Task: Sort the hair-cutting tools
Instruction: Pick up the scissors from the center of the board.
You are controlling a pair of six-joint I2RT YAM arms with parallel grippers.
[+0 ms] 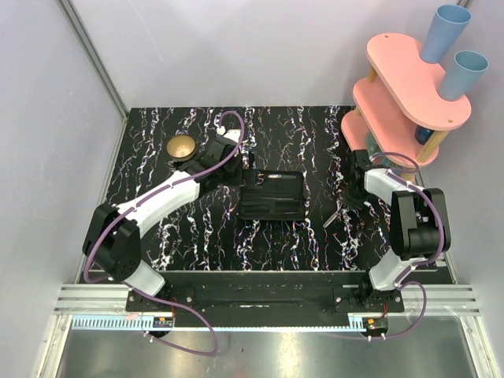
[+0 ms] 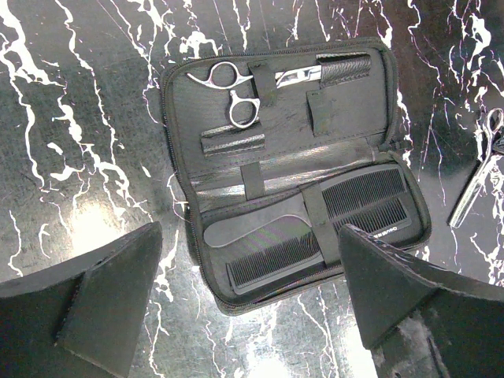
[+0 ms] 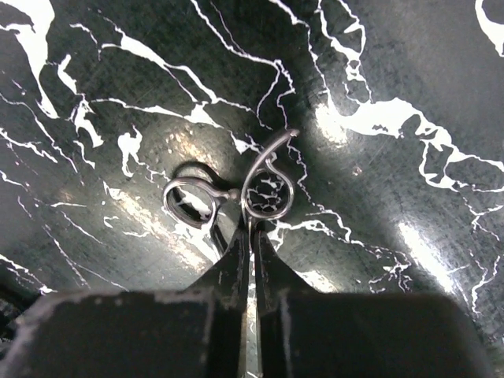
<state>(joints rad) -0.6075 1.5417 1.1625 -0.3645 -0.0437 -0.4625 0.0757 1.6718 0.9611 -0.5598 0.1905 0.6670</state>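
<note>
The black case [image 1: 272, 195] lies open mid-table. In the left wrist view one pair of scissors [image 2: 232, 90] is strapped in its upper half [image 2: 346, 118], and black combs [image 2: 315, 232] sit in the lower half. My left gripper [image 2: 248, 315] is open and empty, hovering over the table at the case's comb-side edge. A second pair of scissors [image 3: 236, 197] is right of the case [image 1: 337, 213]. It also shows at the right edge of the left wrist view [image 2: 479, 177]. My right gripper [image 3: 252, 244] is shut on its shank just below the finger loops, low over the table.
A small brass bowl [image 1: 182, 146] stands at the back left, behind my left arm. A pink three-tier shelf [image 1: 409, 94] with two blue cups [image 1: 443, 31] stands at the back right, close to my right arm. The table is black marble-patterned [image 1: 197, 228].
</note>
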